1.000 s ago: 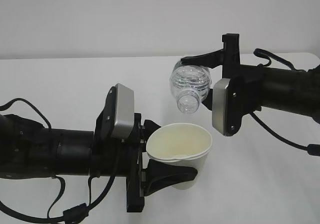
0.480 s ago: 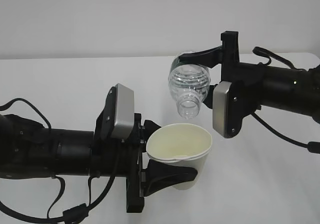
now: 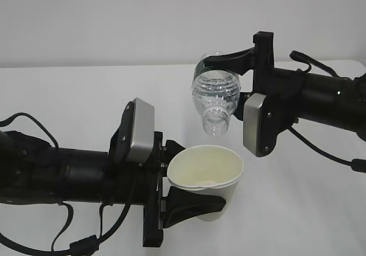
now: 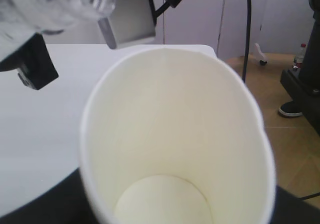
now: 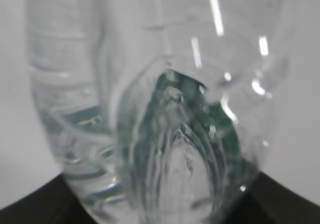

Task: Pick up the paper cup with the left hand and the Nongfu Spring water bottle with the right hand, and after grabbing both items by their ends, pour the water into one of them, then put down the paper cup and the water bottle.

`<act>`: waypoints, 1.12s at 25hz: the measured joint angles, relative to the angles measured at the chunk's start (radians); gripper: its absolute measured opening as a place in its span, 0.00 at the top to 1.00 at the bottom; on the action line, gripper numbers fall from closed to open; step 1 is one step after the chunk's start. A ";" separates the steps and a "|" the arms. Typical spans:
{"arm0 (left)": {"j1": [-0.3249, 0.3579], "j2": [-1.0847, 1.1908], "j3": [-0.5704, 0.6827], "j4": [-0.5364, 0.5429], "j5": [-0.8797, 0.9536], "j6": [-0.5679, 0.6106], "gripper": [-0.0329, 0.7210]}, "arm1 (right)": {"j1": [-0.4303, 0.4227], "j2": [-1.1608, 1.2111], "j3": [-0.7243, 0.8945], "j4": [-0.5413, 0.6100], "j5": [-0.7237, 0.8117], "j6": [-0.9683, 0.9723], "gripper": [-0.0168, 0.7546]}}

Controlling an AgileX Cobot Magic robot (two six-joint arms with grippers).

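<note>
The paper cup (image 3: 207, 179) is gripped by the left hand (image 3: 171, 196) above the white table (image 3: 68, 96). The Nongfu Spring water bottle (image 3: 215, 99), clamped by the right hand (image 3: 243, 76), is tilted mouth-down just above the cup's rim, apart from it.

Paper, clear plastic and brushed metal

A matt paper cup (image 3: 207, 176), a glossy ribbed clear-plastic bottle (image 3: 215, 99), black matt grippers with dull grey metallic plates (image 3: 139, 131), and a smooth white tabletop (image 3: 68, 96) are seen.

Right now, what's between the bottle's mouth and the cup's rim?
Nothing but open air: in the exterior view, the bottle mouth hangs tilted above the cup, no visible stream.
</note>
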 joint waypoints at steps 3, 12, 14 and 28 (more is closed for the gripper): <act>0.000 0.000 0.000 0.000 0.000 0.000 0.40 | 0.000 0.000 0.000 0.006 -0.007 -0.010 0.40; 0.000 0.000 0.000 -0.023 0.000 0.000 0.40 | 0.000 0.000 0.000 0.006 -0.047 -0.028 0.40; 0.000 0.000 0.000 -0.025 0.000 0.000 0.40 | 0.000 0.000 0.000 0.006 -0.047 -0.040 0.40; 0.000 0.000 0.000 -0.026 -0.002 0.000 0.40 | 0.000 0.000 0.000 0.006 -0.047 -0.061 0.40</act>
